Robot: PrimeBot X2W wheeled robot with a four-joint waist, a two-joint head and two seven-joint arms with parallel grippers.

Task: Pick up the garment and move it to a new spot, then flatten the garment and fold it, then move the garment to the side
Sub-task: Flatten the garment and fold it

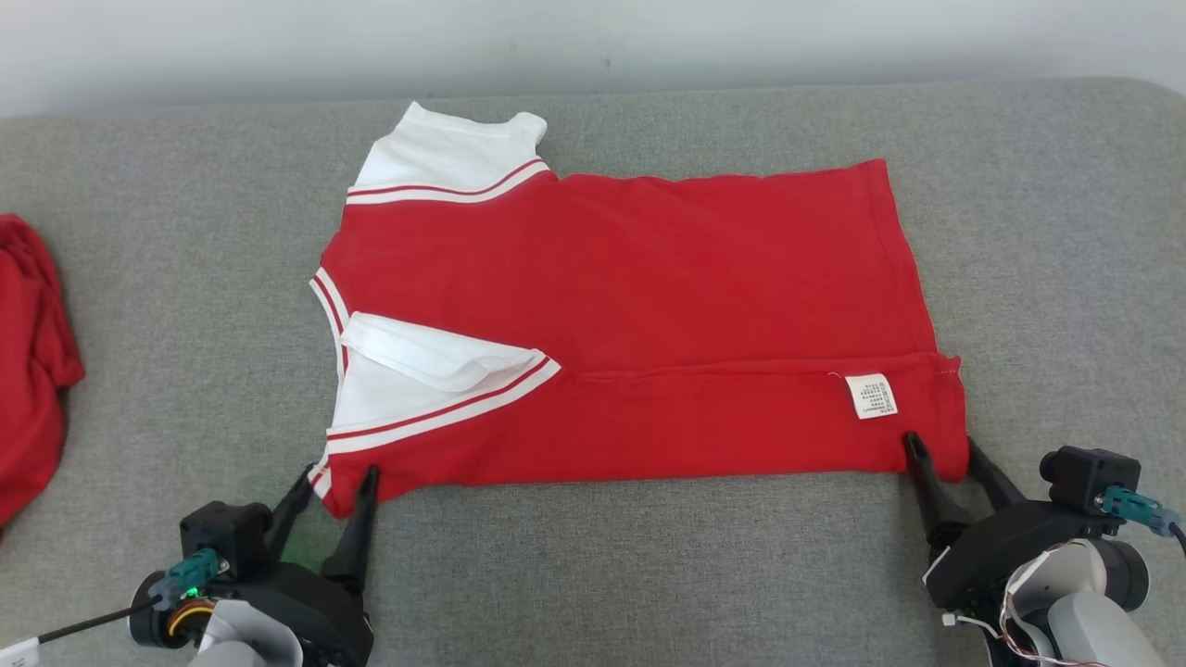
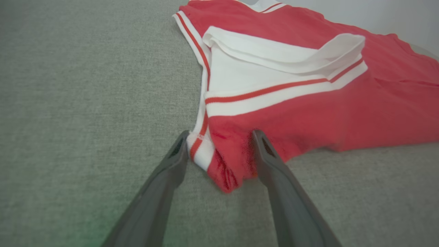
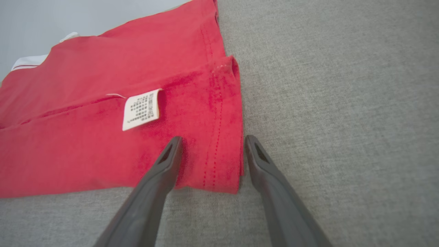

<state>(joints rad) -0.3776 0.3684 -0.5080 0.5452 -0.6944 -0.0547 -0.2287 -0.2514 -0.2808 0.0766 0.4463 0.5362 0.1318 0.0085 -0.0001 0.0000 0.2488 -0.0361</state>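
The garment (image 1: pixel 649 296) is a red shirt with white, red-striped sleeves, spread flat on the grey padded surface (image 1: pixel 593 574). Its near edge is folded up over the body, showing a white label (image 1: pixel 871 396). My left gripper (image 1: pixel 339 474) stands open with its fingers on either side of the near-left corner by the striped collar (image 2: pixel 200 144). In the left wrist view the gripper (image 2: pixel 222 137) has that corner lying loose between its fingers. My right gripper (image 1: pixel 943 443) stands open around the near-right hem corner (image 3: pixel 219 164). The right wrist view shows the gripper (image 3: pixel 213 140) a little short of the label (image 3: pixel 141 109).
Another red cloth (image 1: pixel 28 361) lies bunched at the far left edge of the surface. A pale wall (image 1: pixel 593 37) runs behind the surface's back edge. Bare grey surface stretches in front of the garment and to its right (image 1: pixel 1066 278).
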